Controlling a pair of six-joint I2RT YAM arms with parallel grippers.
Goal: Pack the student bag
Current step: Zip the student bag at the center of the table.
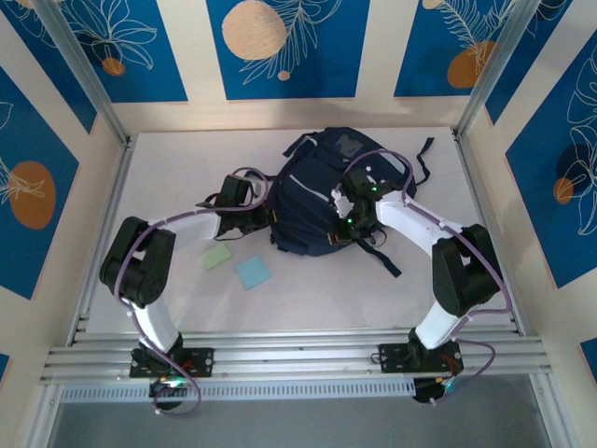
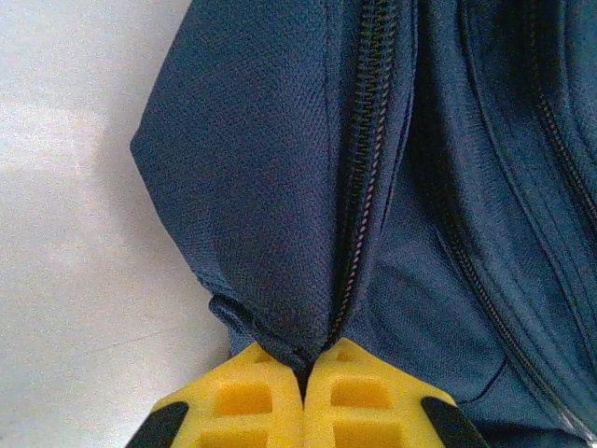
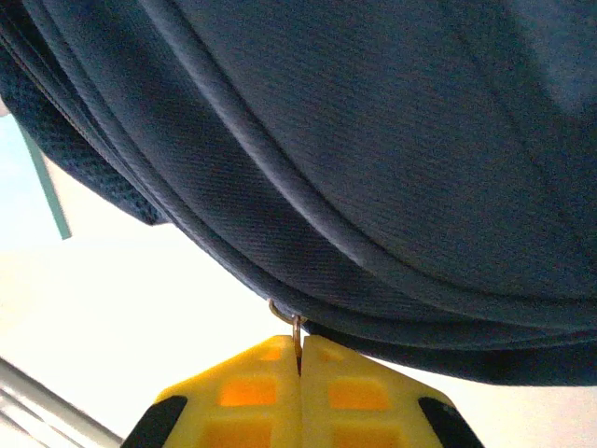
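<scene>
- At centre-back of white table (image 1: 168,168): student bag (image 1: 312,191), dark navy, lying flat, by far biggest item, light grey patch (image 1: 347,145) near its far end.
- Off bag's near-right side: black strap (image 1: 384,254) trailing onto table.
- Left of bag's near edge, on table: green note (image 1: 216,256) and blue note (image 1: 253,272), just beside each other, not overlapping, close to bag but apart from it.
- Left gripper (image 2: 304,369): clenched tight, yellow tips pressed together on a fold of navy fabric right at the end of a zipper (image 2: 366,168).
- Same wrist view: bag fabric rising from the pinch, bare table to its left.
- From above: left arm coming in from the left, wrist up against bag's left side.
- Right gripper (image 3: 299,359): clamped tight, thin metal ring (image 3: 296,327) nipped between yellow tips, hanging off bag's seam edge.
- Same wrist view: navy fabric with piped seams curving across, pale table below.
- From above: right arm bent in from the right, wrist over bag's near-right part, small green lights lit on it.
- Teal sliver at left edge of right wrist view: too little showing to tell what.
</scene>
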